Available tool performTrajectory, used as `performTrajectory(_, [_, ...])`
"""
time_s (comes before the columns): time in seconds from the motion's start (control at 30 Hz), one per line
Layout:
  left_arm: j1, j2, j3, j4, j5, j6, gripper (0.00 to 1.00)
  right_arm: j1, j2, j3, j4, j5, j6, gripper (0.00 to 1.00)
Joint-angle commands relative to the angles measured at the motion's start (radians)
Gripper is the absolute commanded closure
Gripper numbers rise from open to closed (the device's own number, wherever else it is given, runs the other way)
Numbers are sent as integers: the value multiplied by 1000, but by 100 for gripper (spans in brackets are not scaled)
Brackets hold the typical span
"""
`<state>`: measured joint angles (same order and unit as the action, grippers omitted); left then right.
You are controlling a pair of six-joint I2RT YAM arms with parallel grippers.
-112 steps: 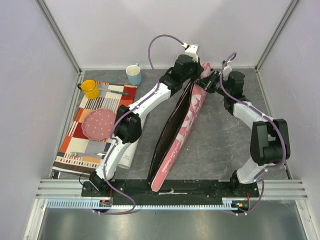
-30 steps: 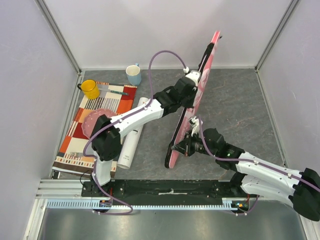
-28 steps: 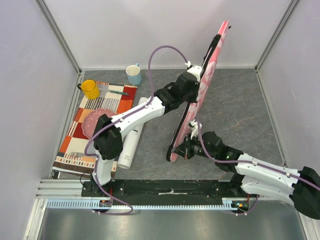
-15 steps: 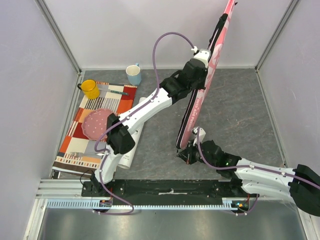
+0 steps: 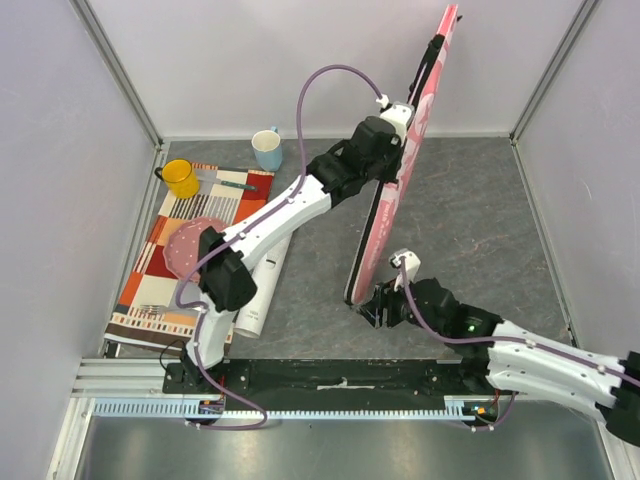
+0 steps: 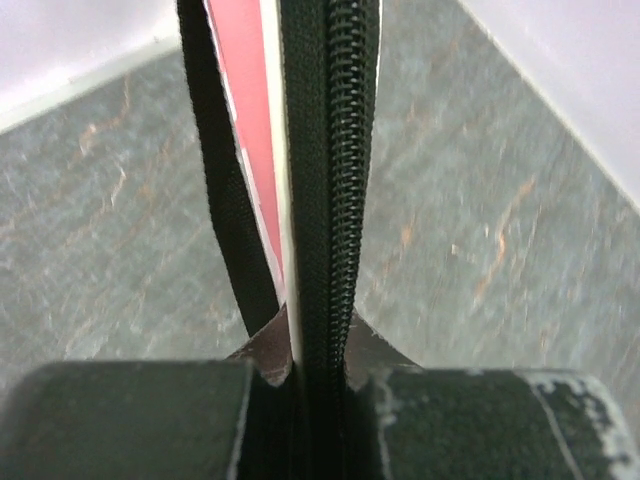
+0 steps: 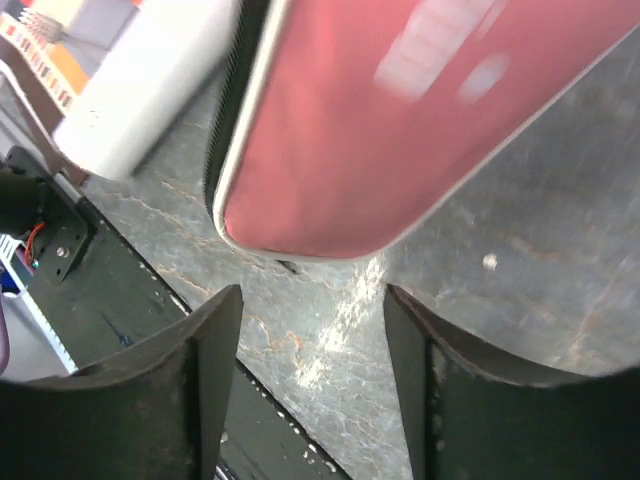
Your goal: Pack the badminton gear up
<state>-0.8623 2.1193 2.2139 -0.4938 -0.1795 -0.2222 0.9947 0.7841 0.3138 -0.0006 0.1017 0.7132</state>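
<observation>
Striped mat (image 5: 150,285), far left: one, bearing one pink plate (image 5: 190,250) and some cutlery. Yellow mug (image 5: 180,178): one, on the mat's far corner. Blue mug (image 5: 267,150): one, just beyond the mat. White tube (image 5: 258,305): one, lying beside the mat, not yet packed. Left gripper (image 6: 305,380): clamped on the black zipper edge of the pink bag (image 5: 390,215). The bag, one, is held at a slant at table centre, its lower end down by the table; contact cannot be told. Right gripper (image 7: 310,300): fingers apart, holding nothing, just short of the bag's lower end. Rackets and shuttlecocks: none visible, possibly inside the bag. Hazard: the long bag hangs from a single thin pinch, so it may slip out, swing or topple sideways.
</observation>
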Motion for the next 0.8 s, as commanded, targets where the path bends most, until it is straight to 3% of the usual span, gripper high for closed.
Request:
performTrajectory(0.0, [22, -222, -193, 182, 173, 118, 98, -1, -201, 146, -268, 10, -142, 28])
performTrajectory(0.17, [113, -280, -375, 219, 507, -3, 98, -1, -310, 267, -357, 177, -120, 13])
performTrajectory(0.33, [173, -223, -462, 241, 842, -129, 98, -1, -123, 507, -436, 275, -156, 9])
performTrajectory(0.43, [221, -112, -430, 189, 1001, -218, 98, 1, -33, 587, -472, 316, -136, 7])
performTrajectory(0.7, [235, 31, -433, 172, 918, -226, 96, -2, 46, 633, -397, 262, -121, 5])
performTrajectory(0.77, [233, 42, -430, 163, 876, -210, 77, -4, 46, 618, -395, 270, -118, 5])
